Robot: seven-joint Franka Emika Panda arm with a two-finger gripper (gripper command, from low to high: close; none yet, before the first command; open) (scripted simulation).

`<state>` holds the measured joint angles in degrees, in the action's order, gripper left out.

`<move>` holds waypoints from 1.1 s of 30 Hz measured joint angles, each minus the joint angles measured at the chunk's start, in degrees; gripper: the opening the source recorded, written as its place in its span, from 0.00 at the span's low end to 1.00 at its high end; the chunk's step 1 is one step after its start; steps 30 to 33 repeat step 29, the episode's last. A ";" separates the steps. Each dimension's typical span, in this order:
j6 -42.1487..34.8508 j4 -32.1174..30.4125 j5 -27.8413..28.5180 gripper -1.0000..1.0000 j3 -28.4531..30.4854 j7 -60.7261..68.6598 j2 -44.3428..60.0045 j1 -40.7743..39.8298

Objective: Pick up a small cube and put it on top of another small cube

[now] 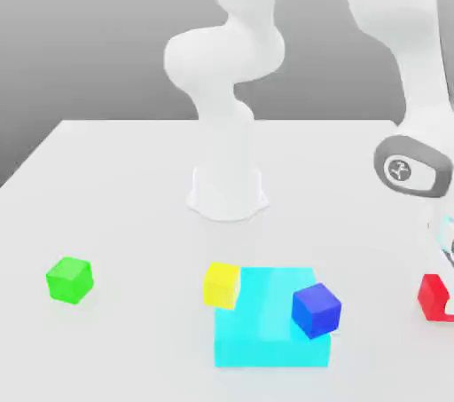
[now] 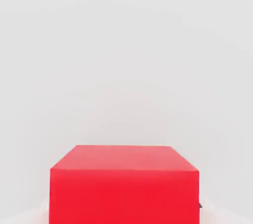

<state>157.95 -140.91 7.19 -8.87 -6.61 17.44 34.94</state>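
A red cube (image 1: 433,295) sits on the white table at the exterior view's far right. It looms large and close in the hand view, red cube (image 2: 123,186). My gripper (image 1: 447,258) hangs directly over it, cut off by the picture's edge. A green cube (image 1: 69,279) lies alone at the exterior view's left. A yellow cube (image 1: 222,285) stands against the left back corner of a larger cyan block (image 1: 266,329). A blue cube (image 1: 317,309) overlaps the cyan block's right edge; whether it rests on the block or beside it I cannot tell.
The arm's white base (image 1: 227,192) stands at the middle of the table (image 1: 115,187). The arm's upper links arch over to the exterior view's right. Open table surface lies between the green cube and the yellow one.
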 joint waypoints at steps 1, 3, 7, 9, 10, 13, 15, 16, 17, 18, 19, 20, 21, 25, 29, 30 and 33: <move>-1.53 -0.49 -0.87 0.00 -0.23 0.91 -2.06 -0.62; -4.24 -1.80 -2.32 0.00 0.82 3.75 -6.30 -2.96; -9.33 -4.73 -4.66 0.00 4.96 10.07 -14.64 -9.52; -11.83 -6.23 -5.57 0.00 6.58 13.16 -18.64 -14.05; -13.09 -6.98 -6.04 0.00 7.23 14.72 -20.61 -15.26; -14.21 -8.86 -7.18 0.00 9.21 18.28 -23.40 -17.15; -10.94 -9.54 -7.56 0.00 9.44 18.94 -20.78 -17.37; -8.93 -9.84 -7.58 0.00 9.51 19.02 -19.06 -17.39; -6.83 -10.13 -7.47 0.00 9.24 18.99 -17.25 -17.74; -5.56 -10.30 -7.37 1.00 9.20 18.93 -16.15 -17.85; -5.56 -10.30 -7.37 1.00 9.20 18.93 -16.15 -17.88; -5.56 -10.30 -7.37 1.00 9.20 18.93 -16.15 -17.85; -5.56 -10.30 -7.37 1.00 9.20 18.93 -16.15 -17.85; -5.62 -10.29 -7.40 1.00 9.25 18.96 -16.29 -17.76; -13.04 -9.38 -7.38 1.00 9.22 18.95 -22.80 -17.73; -13.04 -9.38 -7.38 1.00 9.22 18.95 -22.80 -17.73; -13.04 -9.38 -7.38 1.00 9.22 18.95 -22.80 -17.73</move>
